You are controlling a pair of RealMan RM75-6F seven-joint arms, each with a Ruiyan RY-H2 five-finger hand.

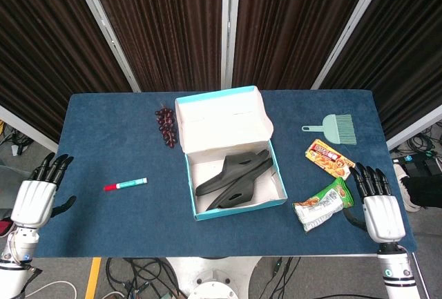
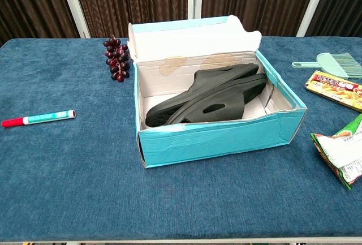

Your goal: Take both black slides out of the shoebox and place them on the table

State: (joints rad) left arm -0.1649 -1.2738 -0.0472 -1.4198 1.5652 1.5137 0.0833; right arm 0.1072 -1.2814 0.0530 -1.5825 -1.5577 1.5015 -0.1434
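An open teal shoebox [image 1: 277, 164] [image 2: 220, 138] stands mid-table with its lid folded back. Two black slides [image 1: 233, 177] [image 2: 212, 96] lie inside it, one overlapping the other. My left hand [image 1: 38, 194] hovers at the table's left edge, fingers spread, holding nothing. My right hand [image 1: 376, 202] sits at the right edge near the front, fingers spread and empty. Both hands are far from the box. Neither hand shows in the chest view.
A bunch of dark grapes [image 1: 166, 126] [image 2: 116, 58] lies left of the lid. A red-capped marker [image 1: 126, 185] [image 2: 38, 118] lies front left. On the right are a green brush [image 1: 335, 128] [image 2: 331, 64], an orange snack packet [image 1: 329, 157] [image 2: 339, 89] and a green snack bag [image 1: 322, 204] [image 2: 342, 151].
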